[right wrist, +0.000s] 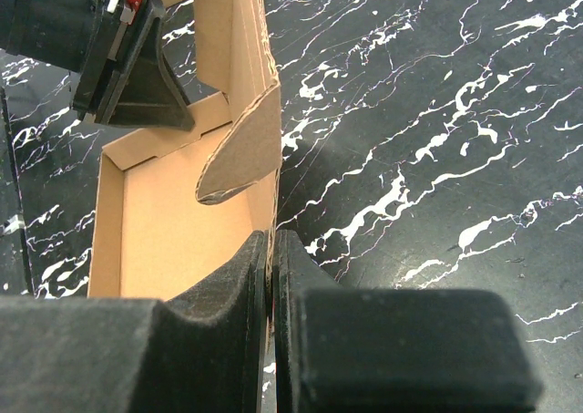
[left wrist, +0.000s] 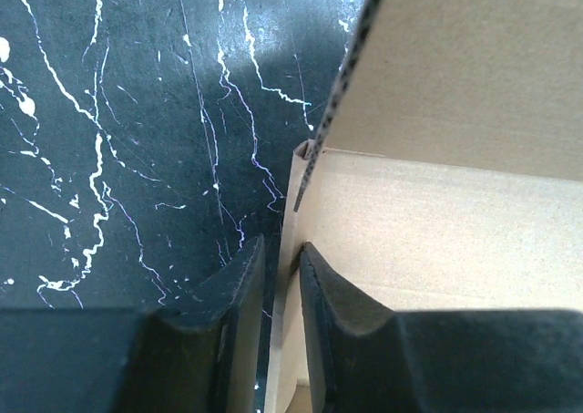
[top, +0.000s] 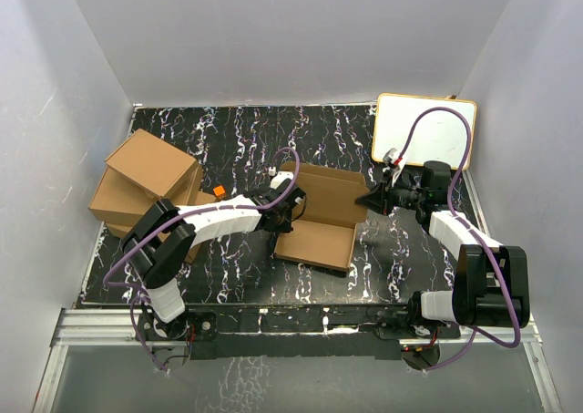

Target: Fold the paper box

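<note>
The paper box (top: 319,221) lies open in the middle of the black marbled table, its lid panel standing up at the back. My left gripper (top: 284,212) is at the box's left wall. In the left wrist view its fingers straddle that wall (left wrist: 287,249) a little apart, one outside and one inside the box (left wrist: 437,221), so it is open. My right gripper (top: 372,197) is at the right side, shut (right wrist: 271,240) on the raised lid panel's right edge (right wrist: 173,221). A rounded tuck flap (right wrist: 246,149) leans inward just beyond it.
A pile of ready-made brown boxes (top: 146,185) sits at the left, close to the left arm. A white board with a yellow rim (top: 425,130) lies at the back right, behind the right arm. White walls close in the table on three sides.
</note>
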Tool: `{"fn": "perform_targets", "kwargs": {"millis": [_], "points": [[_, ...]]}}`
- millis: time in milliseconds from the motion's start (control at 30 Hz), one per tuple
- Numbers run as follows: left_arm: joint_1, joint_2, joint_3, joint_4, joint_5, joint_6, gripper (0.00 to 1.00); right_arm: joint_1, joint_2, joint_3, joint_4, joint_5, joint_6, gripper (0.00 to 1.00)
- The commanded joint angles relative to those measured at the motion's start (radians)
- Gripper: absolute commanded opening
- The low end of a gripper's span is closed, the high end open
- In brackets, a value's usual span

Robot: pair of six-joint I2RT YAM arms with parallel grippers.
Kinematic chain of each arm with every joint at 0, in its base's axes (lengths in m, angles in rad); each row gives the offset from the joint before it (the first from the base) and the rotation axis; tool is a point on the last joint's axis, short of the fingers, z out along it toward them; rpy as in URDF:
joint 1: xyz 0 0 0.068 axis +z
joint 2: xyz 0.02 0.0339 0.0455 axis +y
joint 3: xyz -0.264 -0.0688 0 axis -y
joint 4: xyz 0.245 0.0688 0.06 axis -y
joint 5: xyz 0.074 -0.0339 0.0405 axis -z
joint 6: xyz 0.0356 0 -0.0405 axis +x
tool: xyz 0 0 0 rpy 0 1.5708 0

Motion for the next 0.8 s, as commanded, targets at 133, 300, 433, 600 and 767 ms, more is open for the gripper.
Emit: {"fn": "perform_targets", "kwargs": {"millis": [133, 300, 433, 600, 767], "points": [[-0.004, 0.02, -0.01, -0.149, -0.014, 0.037, 0.25, 0.002, -0.037, 0.008, 0.069, -0.018, -0.027, 0.08], [-0.003, 0.017, -0.032, -0.138, 0.012, 0.037, 0.26, 0.002, -0.037, 0.009, 0.069, -0.017, -0.027, 0.08], [-0.004, 0.021, -0.039, -0.132, 0.029, 0.035, 0.28, 0.002, -0.038, 0.008, 0.068, -0.017, -0.027, 0.08], [-0.005, 0.014, -0.046, -0.129, 0.034, 0.038, 0.28, 0.002, -0.039, 0.009, 0.069, -0.018, -0.027, 0.08], [-0.004, -0.003, -0.065, -0.105, 0.035, 0.042, 0.28, 0.003, -0.037, 0.009, 0.069, -0.016, -0.027, 0.08]]}}
